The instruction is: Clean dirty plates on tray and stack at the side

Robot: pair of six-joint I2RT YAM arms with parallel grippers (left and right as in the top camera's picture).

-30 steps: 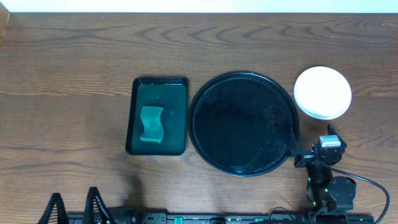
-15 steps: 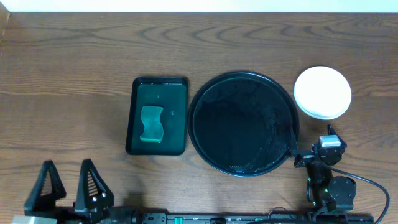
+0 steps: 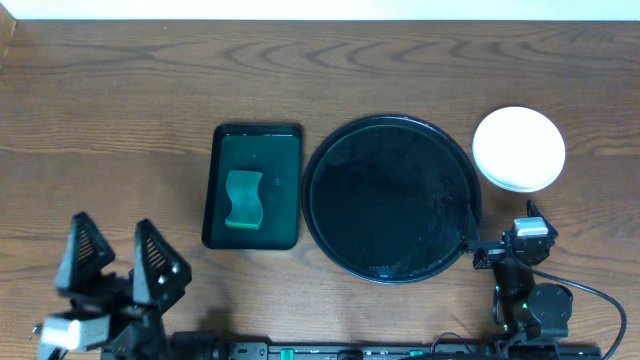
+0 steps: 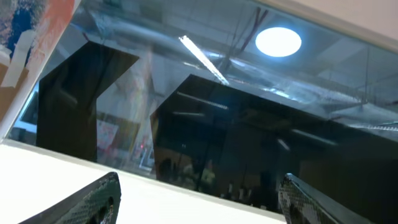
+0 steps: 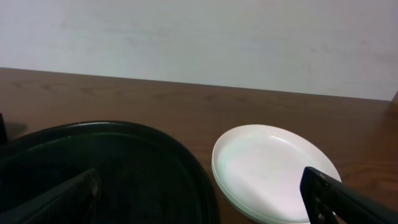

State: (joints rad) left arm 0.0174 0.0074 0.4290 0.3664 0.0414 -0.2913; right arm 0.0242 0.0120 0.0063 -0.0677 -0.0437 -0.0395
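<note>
The plates [image 3: 518, 148] sit in one stack on the table just right of the black tray [image 3: 392, 198]; the top one is white and looks clean. The stack also shows in the right wrist view [image 5: 273, 171], next to the tray's rim [image 5: 186, 162]. The tray holds nothing. My right gripper [image 3: 500, 228] is open and empty at the tray's front right edge, below the stack; its fingers [image 5: 199, 208] are spread wide. My left gripper [image 3: 120, 262] is open and empty at the front left, its camera facing the ceiling [image 4: 199, 208].
A dark green rectangular tray [image 3: 285, 150] lies left of the black tray, with a wavy green sponge [image 3: 243, 198] in it. The right arm's base and cable [image 3: 535, 305] are at the front right edge.
My left gripper has come up from the front edge further into the overhead view, still open. The right arm, plates and trays have not moved.
</note>
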